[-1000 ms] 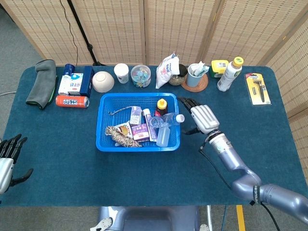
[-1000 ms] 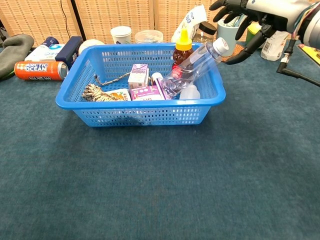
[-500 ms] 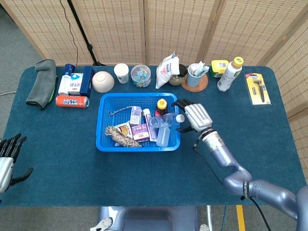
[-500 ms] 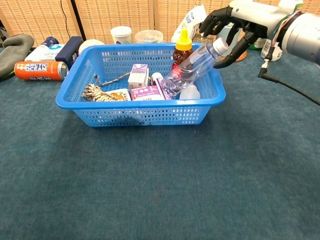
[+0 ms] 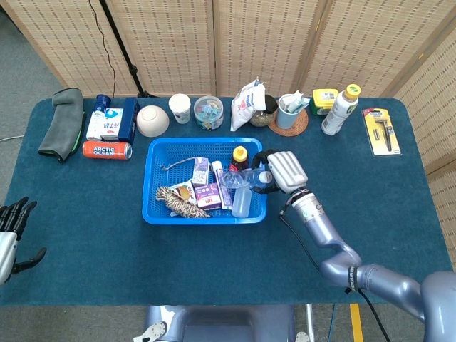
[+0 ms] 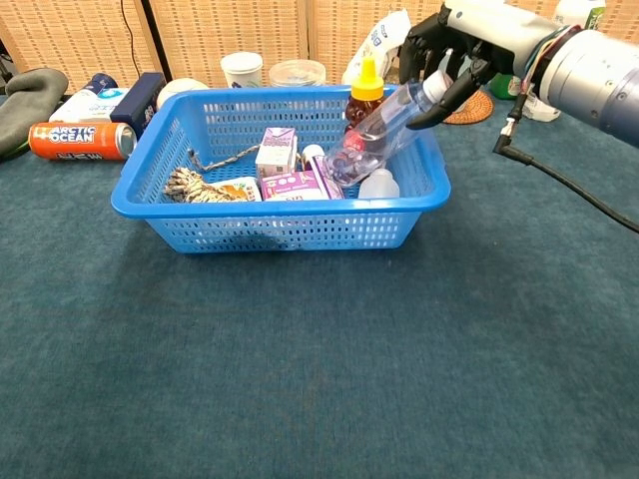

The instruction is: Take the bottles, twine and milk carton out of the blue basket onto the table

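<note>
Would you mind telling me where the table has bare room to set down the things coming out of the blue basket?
The widest bare patch is the table in front of the blue basket. There is more to the basket's right, short of the razor pack. The back edge is crowded, from the red can to the white bottle.

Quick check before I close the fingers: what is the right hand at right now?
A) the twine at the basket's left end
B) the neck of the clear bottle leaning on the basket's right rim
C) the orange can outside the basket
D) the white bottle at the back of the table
B: in the chest view the right hand has its fingers curled around the capped neck of the clear bottle at the right rim of the blue basket.
</note>
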Tool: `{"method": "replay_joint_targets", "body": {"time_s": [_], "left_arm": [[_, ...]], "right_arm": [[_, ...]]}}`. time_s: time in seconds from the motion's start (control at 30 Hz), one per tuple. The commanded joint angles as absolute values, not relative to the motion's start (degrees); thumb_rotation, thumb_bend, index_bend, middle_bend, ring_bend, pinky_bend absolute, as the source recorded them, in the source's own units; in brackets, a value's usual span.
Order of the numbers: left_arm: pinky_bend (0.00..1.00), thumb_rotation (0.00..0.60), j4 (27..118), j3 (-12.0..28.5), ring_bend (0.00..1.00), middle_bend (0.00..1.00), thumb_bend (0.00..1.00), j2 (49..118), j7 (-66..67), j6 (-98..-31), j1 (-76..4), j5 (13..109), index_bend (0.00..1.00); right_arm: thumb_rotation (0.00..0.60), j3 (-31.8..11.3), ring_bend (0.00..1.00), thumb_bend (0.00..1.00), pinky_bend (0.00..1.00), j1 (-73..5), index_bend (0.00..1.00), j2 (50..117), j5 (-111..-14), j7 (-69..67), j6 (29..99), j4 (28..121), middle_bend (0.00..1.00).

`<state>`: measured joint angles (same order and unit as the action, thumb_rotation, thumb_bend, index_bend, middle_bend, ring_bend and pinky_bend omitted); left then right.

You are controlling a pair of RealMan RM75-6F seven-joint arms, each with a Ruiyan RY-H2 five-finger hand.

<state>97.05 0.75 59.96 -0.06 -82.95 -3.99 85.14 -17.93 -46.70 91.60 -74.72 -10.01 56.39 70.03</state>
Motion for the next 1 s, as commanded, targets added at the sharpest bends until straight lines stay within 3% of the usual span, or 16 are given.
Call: {"method": "replay_joint_targets", "body": {"time_s": [0.03, 0.2, 0.5, 0.63, 1.0], "left_arm": [[0.00, 0.600, 97.1, 0.7, 0.00, 0.00, 0.23, 60.0, -0.1, -83.0, -4.0, 85.2, 0.00], [0.00, 0.600, 97.1, 0.7, 0.00, 0.00, 0.23, 59.9, -0.1, -83.1, -3.9, 85.2, 0.00], [0.00, 0.600, 97.0, 0.6, 0.00, 0.00, 0.23, 60.0, 0.0, -82.7, -4.1, 85.4, 0.00], [0.00, 0.600, 97.1, 0.4, 0.00, 0.00, 0.23, 60.0, 0.2, -82.9, -4.1, 85.7, 0.00], [0.00, 0.600, 97.2, 0.2, 0.00, 0.00, 0.23, 60.3, 0.8, -82.9, -4.0, 85.9, 0.00]], "right_arm": [[0.600, -18.1, 0.47, 0.19, 0.51, -46.3, 0.55, 91.3, -75.4, -10.8, 57.9, 70.4, 0.55], [0.600, -18.2, 0.47, 0.20, 0.51, -45.8, 0.55, 89.6, -76.2, -11.2, 59.3, 72.2, 0.55], [0.600, -20.0, 0.47, 0.22, 0.51, -42.2, 0.56, 80.1, -77.6, -10.6, 65.1, 80.1, 0.56], [0.600, -20.6, 0.47, 0.27, 0.50, -41.0, 0.55, 77.8, -77.2, -10.7, 66.5, 81.3, 0.56], [0.600, -18.0, 0.47, 0.30, 0.50, -36.2, 0.55, 74.7, -77.5, -14.1, 69.1, 76.4, 0.56]]}}
